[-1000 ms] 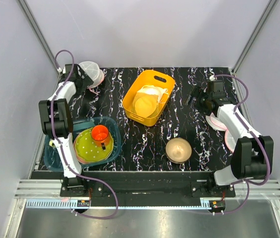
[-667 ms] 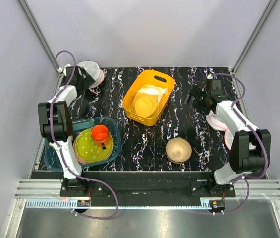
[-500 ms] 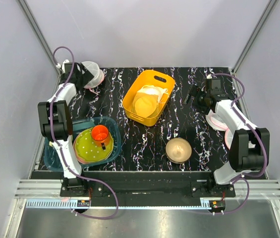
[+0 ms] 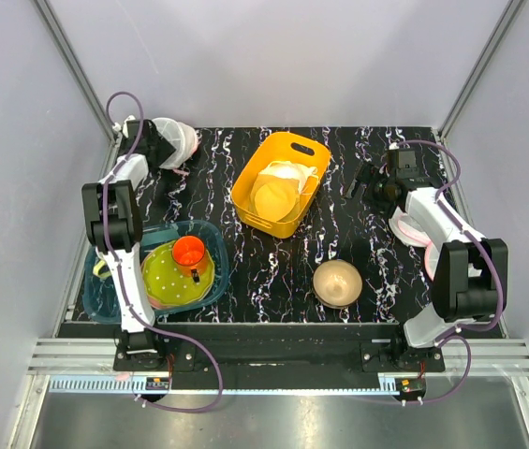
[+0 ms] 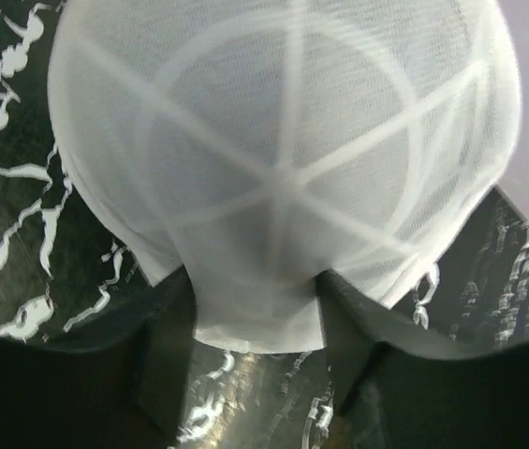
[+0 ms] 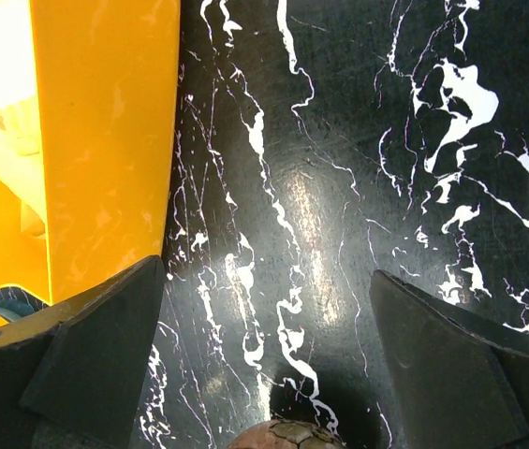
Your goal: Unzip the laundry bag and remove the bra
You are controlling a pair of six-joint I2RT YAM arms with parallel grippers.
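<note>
The laundry bag (image 4: 180, 137), a round white mesh drum with pink trim, sits at the table's far left corner. In the left wrist view its mesh dome (image 5: 283, 159) with white ribs fills the frame. My left gripper (image 4: 161, 150) is at the bag's near side, and its dark fingers (image 5: 166, 346) pinch a fold of mesh at the bag's lower edge (image 5: 257, 313). My right gripper (image 4: 369, 181) hangs open over bare marble right of the yellow basket, with nothing between its fingers (image 6: 105, 346). The bra is out of view.
A yellow basket (image 4: 294, 147) holding white cloth stands at centre back; its wall (image 6: 105, 140) is close to my right gripper's left finger. A tan bowl (image 4: 337, 282) sits front centre. A blue tub (image 4: 105, 292) with a green plate and orange cup is front left. Pink-rimmed white discs (image 4: 404, 231) lie at the right.
My left gripper has closed from wide open onto the bag's mesh, and the bag has tilted slightly. My right arm has barely moved, its gripper still open.
</note>
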